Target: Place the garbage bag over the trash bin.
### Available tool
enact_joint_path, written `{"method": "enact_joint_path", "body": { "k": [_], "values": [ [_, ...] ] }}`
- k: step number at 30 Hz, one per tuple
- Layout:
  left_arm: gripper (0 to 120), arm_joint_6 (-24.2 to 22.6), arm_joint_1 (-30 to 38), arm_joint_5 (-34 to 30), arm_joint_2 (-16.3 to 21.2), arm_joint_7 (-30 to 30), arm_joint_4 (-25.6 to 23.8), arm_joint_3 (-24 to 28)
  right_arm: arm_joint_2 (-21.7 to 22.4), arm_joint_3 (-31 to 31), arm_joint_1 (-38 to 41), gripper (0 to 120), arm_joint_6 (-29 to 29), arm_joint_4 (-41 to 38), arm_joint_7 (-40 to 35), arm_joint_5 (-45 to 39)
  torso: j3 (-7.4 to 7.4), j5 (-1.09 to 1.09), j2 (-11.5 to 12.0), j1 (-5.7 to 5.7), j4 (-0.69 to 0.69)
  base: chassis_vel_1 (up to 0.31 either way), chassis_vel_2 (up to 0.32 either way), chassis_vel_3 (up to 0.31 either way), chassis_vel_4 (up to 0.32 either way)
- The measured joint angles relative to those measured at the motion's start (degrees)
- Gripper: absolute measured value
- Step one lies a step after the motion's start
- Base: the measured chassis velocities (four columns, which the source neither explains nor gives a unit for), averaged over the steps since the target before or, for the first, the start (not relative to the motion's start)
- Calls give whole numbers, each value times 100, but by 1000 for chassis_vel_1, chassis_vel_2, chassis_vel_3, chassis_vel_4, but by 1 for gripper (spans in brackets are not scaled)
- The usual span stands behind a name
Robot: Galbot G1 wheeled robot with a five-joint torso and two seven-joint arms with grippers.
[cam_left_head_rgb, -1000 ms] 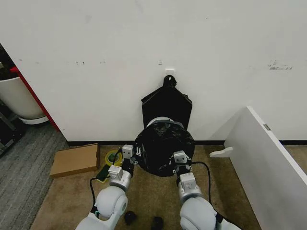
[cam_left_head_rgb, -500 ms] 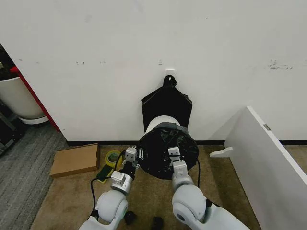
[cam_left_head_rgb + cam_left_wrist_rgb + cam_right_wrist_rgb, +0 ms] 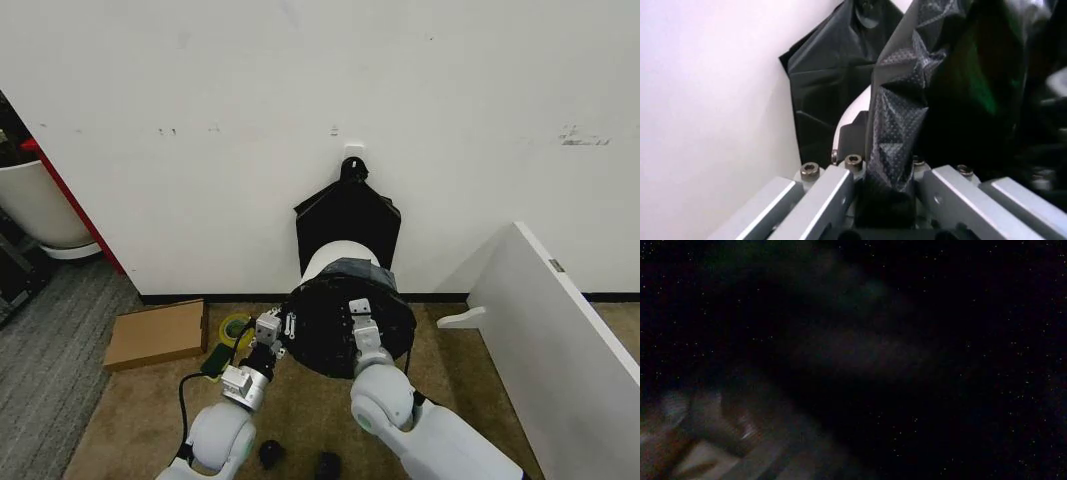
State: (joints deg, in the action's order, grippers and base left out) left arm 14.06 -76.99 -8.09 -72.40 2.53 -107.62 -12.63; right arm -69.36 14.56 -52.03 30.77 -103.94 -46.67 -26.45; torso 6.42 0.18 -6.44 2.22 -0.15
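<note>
White wall, tan carpet: garbage bag (image 3: pixel 340 325) mostly drawn over trash bin (image 3: pixel 335 258), white rim bare at 12 o'clock; left pincer (image 3: pixel 276 327) clamps film at 9, right pincer (image 3: pixel 358 312), grip unreadable, reaches down inside the bag's mouth.

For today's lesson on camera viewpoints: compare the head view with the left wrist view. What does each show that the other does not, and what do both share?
Head view alone: a flat brown cardboard box, a yellow tape roll, and the right gripper reaching into the bag's mouth.
Left wrist view alone: the left gripper with its jaws pinching a fold of film, whose dotted texture shows.
Both: the glossy black plastic garbage bag, the white plastic trash bin, only a sliver of it in the wrist view, and the flat black house-shaped stack on the wall.
</note>
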Motion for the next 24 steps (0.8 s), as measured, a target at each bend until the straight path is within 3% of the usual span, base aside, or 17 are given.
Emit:
{"method": "enact_joint_path", "body": {
  "k": [14, 24],
  "values": [
    [1, 65, -49, -39, 38, 205, -68, 59, -158, -151, 447, 0, -139, 948, 50, 238, 0, 0, 0, 0, 0, 0, 0, 0, 0],
    [1, 72, -30, -43, 18, 161, -83, 35, -31, -230, 367, 0, -152, 963, 119, 374, 0, 1, 0, 0, 0, 0, 0, 0, 0]
  ]
}}
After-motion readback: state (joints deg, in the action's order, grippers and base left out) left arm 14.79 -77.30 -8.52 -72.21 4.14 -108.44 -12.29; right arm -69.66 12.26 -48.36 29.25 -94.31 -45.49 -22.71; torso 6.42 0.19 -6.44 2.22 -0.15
